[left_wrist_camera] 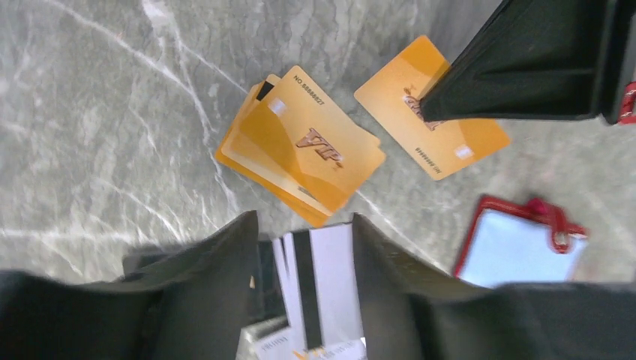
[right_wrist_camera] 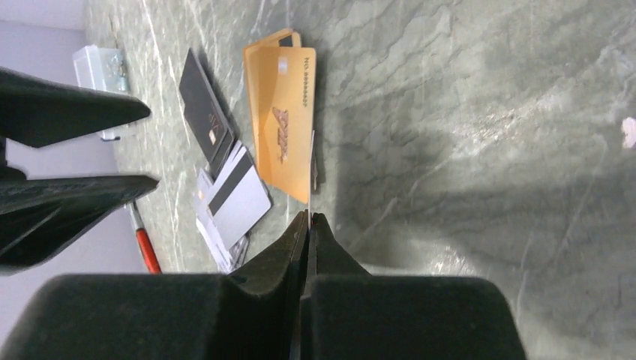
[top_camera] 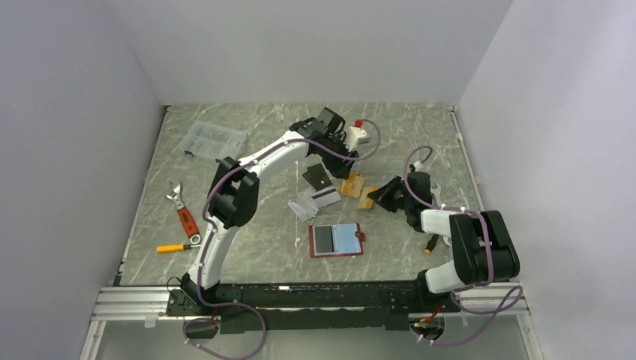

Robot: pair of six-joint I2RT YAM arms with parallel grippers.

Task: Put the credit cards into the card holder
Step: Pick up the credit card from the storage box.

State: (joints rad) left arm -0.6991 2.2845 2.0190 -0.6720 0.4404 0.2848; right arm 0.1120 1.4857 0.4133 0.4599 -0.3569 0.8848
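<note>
— Arms?
— Left arm reaches to upper centre; left claw [left_wrist_camera: 304, 234] apart above the edge of the orange card stack. Right claw [right_wrist_camera: 307, 221] is pinched together on one orange plastic VIP card [left_wrist_camera: 442, 142] (edge-on from its wrist).
— Holder?
— The dark-red leather card holder [top_camera: 346, 240] lies open, lower centre of the desk [top_camera: 247, 247]. Two black cards [top_camera: 316, 176]; at least three in the orange stack [left_wrist_camera: 307, 146].

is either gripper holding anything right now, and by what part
The right gripper is shut on a gold card, apparently pinching it by one edge. The left gripper is open over the edge of the gold card stack, holding nothing.
</note>
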